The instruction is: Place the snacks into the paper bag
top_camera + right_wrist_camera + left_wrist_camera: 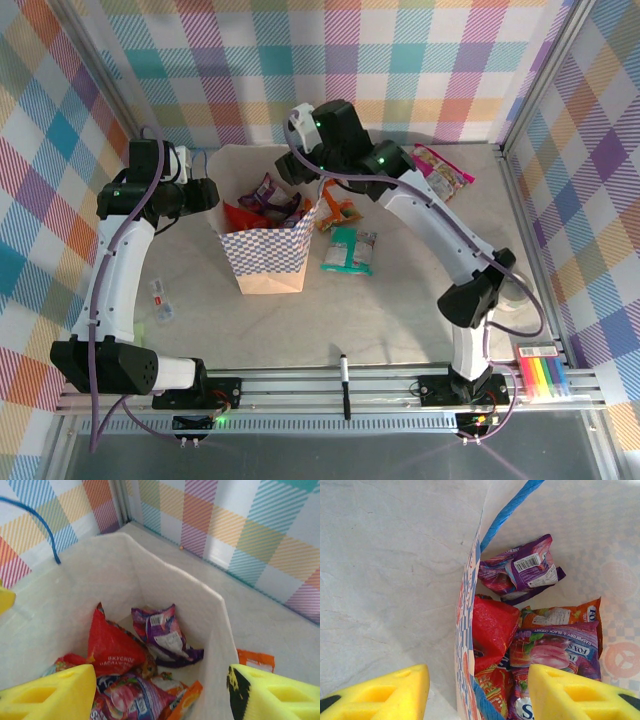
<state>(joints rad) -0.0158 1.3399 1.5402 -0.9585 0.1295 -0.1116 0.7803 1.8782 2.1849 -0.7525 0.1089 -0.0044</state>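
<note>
The paper bag (262, 262) stands open mid-table, its checked front toward me. Inside lie snacks: a purple packet (522, 567), a red one (492, 625), an orange one (560, 615) and a pink-purple one (555, 652). My left gripper (477, 680) is open and straddles the bag's left wall (465, 630) without touching it. Above the bag's right wall (220, 630) my right gripper (161, 680) is open and holds nothing. Outside the bag, an orange packet (340, 212), a teal packet (350, 250) and a pink packet (440, 165) lie on the table to its right.
A black marker pen (344, 385) lies by the front rail. Coloured markers (545, 378) sit at the front right. A small clear wrapper (160, 300) lies left of the bag. Checked walls close in the back and both sides.
</note>
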